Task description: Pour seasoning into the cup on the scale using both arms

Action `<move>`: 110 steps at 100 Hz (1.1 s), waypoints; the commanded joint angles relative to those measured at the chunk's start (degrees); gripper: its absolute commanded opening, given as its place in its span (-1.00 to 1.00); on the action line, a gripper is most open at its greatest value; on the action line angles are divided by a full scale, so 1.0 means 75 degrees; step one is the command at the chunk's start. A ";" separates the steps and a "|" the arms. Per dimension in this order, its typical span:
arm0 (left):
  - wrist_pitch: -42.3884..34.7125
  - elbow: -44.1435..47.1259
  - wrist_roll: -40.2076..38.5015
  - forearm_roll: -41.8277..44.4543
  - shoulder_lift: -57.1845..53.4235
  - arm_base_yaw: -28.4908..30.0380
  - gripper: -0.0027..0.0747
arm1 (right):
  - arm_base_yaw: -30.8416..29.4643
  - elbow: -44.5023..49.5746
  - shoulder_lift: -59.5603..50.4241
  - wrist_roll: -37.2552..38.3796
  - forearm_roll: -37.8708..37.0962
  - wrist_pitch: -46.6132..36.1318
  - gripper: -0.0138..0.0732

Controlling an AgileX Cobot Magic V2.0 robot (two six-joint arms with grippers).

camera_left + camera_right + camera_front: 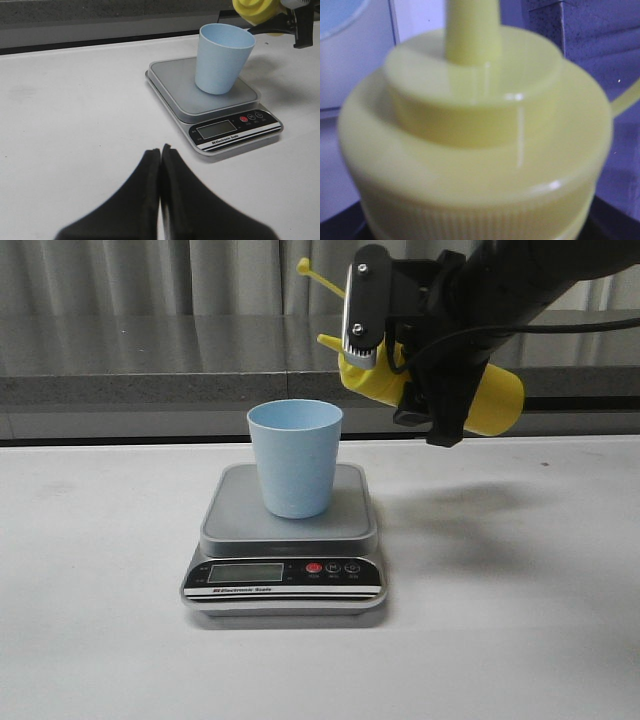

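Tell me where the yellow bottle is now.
In the front view, the yellow bottle is tilted in the right gripper, above and right of the cup.

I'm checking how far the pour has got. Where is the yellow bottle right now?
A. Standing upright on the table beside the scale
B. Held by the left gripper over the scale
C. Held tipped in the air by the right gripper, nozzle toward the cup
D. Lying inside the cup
C: the right gripper holds the yellow bottle tilted above the table, nozzle pointing toward the blue cup on the scale.

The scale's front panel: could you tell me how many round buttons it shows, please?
3, in a row right of the display on the scale: one red button, then two black buttons.
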 commanded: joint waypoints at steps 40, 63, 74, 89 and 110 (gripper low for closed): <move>-0.0633 -0.0207 -0.0081 -0.0011 0.0056 0.0020 -0.98 | 0.0624 -0.0255 -0.0509 0.0075 -0.3267 0.1060 -0.82; -0.0633 -0.0207 -0.0081 -0.0011 0.0056 0.0020 -0.98 | 0.0955 -0.0255 -0.0509 0.0158 -0.4610 0.1903 -0.82; -0.0633 -0.0207 -0.0081 -0.0011 0.0056 0.0020 -0.98 | 0.1055 -0.0255 -0.0509 0.0331 -0.4936 0.2048 -0.82; -0.0633 -0.0207 -0.0081 -0.0011 0.0056 0.0020 -0.98 | 0.1083 -0.0273 -0.0515 0.0579 -0.4798 0.2045 -0.82; -0.0633 -0.0207 -0.0081 -0.0011 0.0056 0.0020 -0.98 | 0.0864 -0.0281 -0.0887 0.2421 -0.2978 0.1318 -0.82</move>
